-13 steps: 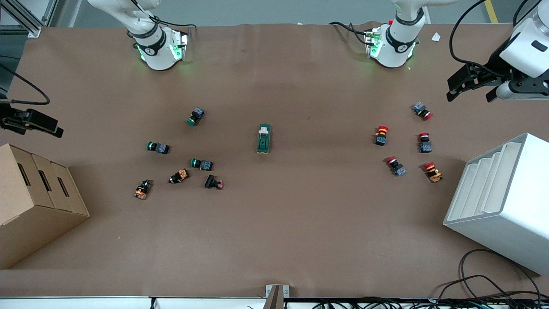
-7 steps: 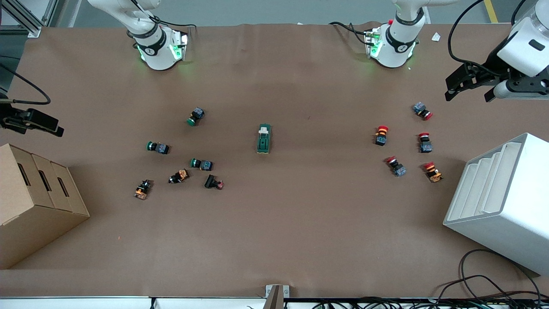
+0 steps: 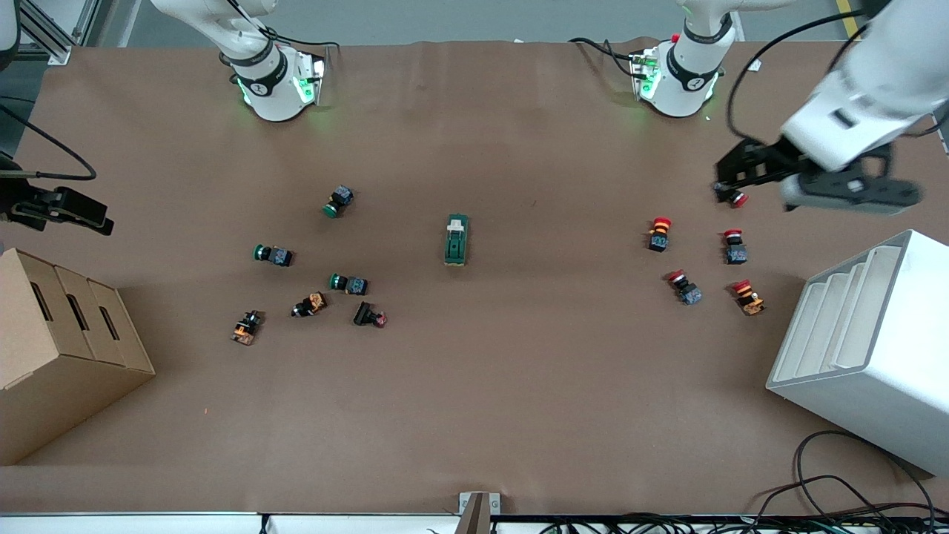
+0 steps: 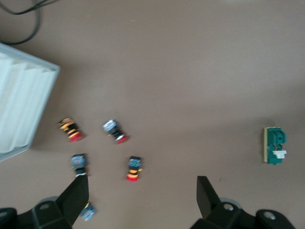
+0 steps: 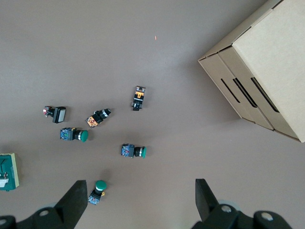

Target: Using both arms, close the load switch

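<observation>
Table contents, listed from the front camera's edge toward the arm bases.

1. White rack [image 3: 867, 348], at the left arm's end, and cardboard box [image 3: 59, 348], at the right arm's end; both lie nearest the camera, apparently parked at the ends to leave the middle free.
2. Green buttons [image 3: 348, 283], 3 green-capped among 6 small parts scattered toward the right arm's end; red buttons [image 3: 658, 231], 5 in a loose group toward the left arm's end. Judged as clutter sorted by colour, not part of this task.
3. Load switch [image 3: 456, 239], alone at mid-table between the 2 groups, lying flat with its cream lever end pointing toward the bases. No gripper touches it. Its central spot looks chosen so both arms can reach it.
4. Left gripper [image 3: 741, 174], in the air over the red button farthest from the camera, held high and pointing almost straight down; fingers [image 4: 76, 198] spread wide, holding nothing.
5. Right gripper [image 3: 74, 211], over the table edge above the box; fingers [image 5: 74, 198] spread wide, empty, well apart from the switch.
</observation>
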{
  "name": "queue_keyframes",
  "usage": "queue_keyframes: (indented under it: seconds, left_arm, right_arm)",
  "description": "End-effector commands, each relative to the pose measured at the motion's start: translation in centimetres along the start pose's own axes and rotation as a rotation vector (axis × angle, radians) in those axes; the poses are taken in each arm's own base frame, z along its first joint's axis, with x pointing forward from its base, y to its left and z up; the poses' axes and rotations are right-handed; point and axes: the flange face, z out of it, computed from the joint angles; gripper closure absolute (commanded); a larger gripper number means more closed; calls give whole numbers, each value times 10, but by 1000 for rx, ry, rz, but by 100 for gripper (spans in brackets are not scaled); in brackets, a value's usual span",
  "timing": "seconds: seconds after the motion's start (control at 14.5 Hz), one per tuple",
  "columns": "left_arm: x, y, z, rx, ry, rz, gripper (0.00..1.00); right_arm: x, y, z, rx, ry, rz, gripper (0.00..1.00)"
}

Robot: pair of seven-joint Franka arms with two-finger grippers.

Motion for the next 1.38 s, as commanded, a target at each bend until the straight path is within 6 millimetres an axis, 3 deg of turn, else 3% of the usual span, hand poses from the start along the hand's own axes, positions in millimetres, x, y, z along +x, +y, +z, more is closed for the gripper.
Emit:
queue_keyframes:
  seconds: [0.0,0.21,0.41,0.55,0.69,0.97,1.31]
  left_arm:
    - [13,45,31,-12,-15,-12,0]
    - [8,125,81,-16,-24,-100,0]
    - [-16,220,137,28,-26,-228,0]
    - [-44,282,170,34,-11,-317,0]
    - [-78,339,216,90,24,-378,0]
    - [-158,417,307,173,155,-398,0]
    - [-243,447,394,218,450,-289,1]
  right_arm:
    - [-20,2,-9,-20,16,-1,0]
    - [-37,5,-14,-14,27,2,0]
    - [-49,5,-21,-8,33,4,0]
    - [-59,6,-20,-8,30,4,0]
    - [-66,6,-17,-6,30,4,0]
    - [-79,4,-18,-5,29,-3,0]
    - [-85,0,-23,12,29,-6,0]
